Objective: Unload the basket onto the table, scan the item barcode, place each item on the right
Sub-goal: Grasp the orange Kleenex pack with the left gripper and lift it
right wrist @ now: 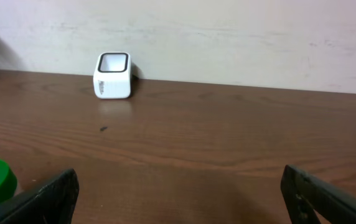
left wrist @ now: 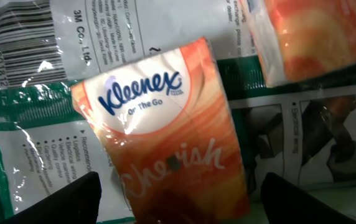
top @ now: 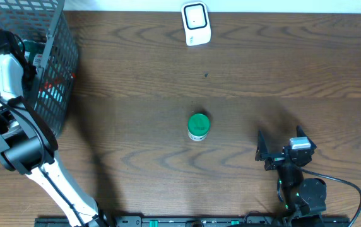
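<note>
Kleenex pack point(left wrist: 165, 124), orange and white, is seen in the basket point(top: 64, 57) atop plastic-wrapped packets point(left wrist: 28, 124). Left gripper point(left wrist: 190, 202) is spread wide astride it, seemingly untouching. Right gripper point(right wrist: 184, 199) is held wide.

The basket point(top: 64, 57) stood at the far left of the table point(top: 136, 75). Inside it, the left gripper point(left wrist: 184, 193) hung over a tissue packet point(left wrist: 165, 118) lying on a wrapped flat pack point(left wrist: 22, 68), with a second tissue packet point(left wrist: 315, 37) just beside it. The scanner point(top: 196, 24) sat at the far edge near the middle, the small jar point(top: 198, 126) well in front of it at the table's centre, and the right gripper point(top: 280, 144) to the jar's right, nearer the front edge.
</note>
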`<state>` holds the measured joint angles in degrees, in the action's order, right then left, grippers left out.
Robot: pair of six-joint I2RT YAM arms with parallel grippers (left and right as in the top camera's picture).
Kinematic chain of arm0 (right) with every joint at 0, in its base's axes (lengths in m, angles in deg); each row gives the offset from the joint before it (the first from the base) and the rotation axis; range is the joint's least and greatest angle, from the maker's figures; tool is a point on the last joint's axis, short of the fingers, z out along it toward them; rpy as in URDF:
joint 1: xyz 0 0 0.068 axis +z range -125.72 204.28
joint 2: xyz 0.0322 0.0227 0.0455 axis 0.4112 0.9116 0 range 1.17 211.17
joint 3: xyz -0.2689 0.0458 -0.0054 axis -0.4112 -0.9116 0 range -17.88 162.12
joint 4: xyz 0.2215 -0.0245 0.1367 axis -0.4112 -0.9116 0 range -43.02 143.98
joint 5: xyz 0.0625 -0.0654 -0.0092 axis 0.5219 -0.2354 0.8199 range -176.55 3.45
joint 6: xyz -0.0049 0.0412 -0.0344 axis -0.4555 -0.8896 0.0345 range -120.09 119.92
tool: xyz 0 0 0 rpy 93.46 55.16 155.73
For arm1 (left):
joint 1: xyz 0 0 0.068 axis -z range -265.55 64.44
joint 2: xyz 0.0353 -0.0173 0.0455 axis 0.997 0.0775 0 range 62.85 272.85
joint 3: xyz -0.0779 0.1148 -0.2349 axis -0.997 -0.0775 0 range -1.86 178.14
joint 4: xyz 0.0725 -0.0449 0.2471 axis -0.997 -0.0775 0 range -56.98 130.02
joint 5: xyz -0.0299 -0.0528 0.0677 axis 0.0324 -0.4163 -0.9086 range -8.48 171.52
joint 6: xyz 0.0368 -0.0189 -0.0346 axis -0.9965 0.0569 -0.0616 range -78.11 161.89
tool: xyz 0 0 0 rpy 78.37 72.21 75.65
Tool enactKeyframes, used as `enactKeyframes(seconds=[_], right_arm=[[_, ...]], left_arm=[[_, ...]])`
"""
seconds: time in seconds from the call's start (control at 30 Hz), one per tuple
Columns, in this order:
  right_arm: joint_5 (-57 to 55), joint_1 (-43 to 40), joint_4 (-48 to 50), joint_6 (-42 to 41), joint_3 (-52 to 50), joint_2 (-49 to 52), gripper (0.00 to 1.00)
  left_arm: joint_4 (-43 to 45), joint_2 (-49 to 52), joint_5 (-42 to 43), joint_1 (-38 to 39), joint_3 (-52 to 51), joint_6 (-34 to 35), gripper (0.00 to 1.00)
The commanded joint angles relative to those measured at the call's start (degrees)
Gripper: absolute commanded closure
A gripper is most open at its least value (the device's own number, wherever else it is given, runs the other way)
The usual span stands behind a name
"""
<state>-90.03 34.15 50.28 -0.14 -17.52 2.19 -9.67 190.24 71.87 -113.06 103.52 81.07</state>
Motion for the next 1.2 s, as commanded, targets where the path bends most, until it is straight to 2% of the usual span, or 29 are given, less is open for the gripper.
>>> enactKeyframes(seconds=[0.0,0.27,0.33,0.47,0.53,0.67,0.9,0.97,1.17], right_arm=[[-0.5,-0.2,-0.2,-1.0,0.0,0.0,0.01],[-0.5,-0.2,-0.2,-1.0,0.0,0.0,0.01],[-0.5,-0.2,-0.2,-1.0,0.0,0.0,0.01],[-0.5,-0.2,-0.2,-1.0,0.0,0.0,0.01],[-0.5,-0.2,-0.2,-1.0,0.0,0.0,0.01],[-0.5,-0.2,-0.2,-1.0,0.0,0.0,0.01],[-0.5,-0.2,-0.2,-1.0,0.0,0.0,0.01],[-0.5,-0.2,-0.2,-1.0,0.0,0.0,0.01],[-0.5,-0.2,-0.2,-1.0,0.0,0.0,0.01]], left_arm=[[-0.3,-2.0,-2.0,-1.0,-0.2,-0.1,0.17],[2.7,-2.0,-2.0,-1.6,-4.3,-0.1,0.13],[4.1,-2.0,-2.0,-1.6,-5.6,-0.2,0.15],[5.0,-2.2,-1.9,-1.6,-5.6,-1.2,0.5],[4.9,-2.7,-1.9,-1.6,-5.0,-1.2,0.58],[5.1,-6.9,-2.0,-1.6,-4.5,-1.2,0.59],[5.3,-20.0,-2.0,-1.6,-4.5,-1.2,0.6],[4.4,-24.1,-2.0,-1.6,-4.5,-1.2,0.64],[-0.6,-36.2,-2.0,0.3,-4.5,-2.9,0.64]])
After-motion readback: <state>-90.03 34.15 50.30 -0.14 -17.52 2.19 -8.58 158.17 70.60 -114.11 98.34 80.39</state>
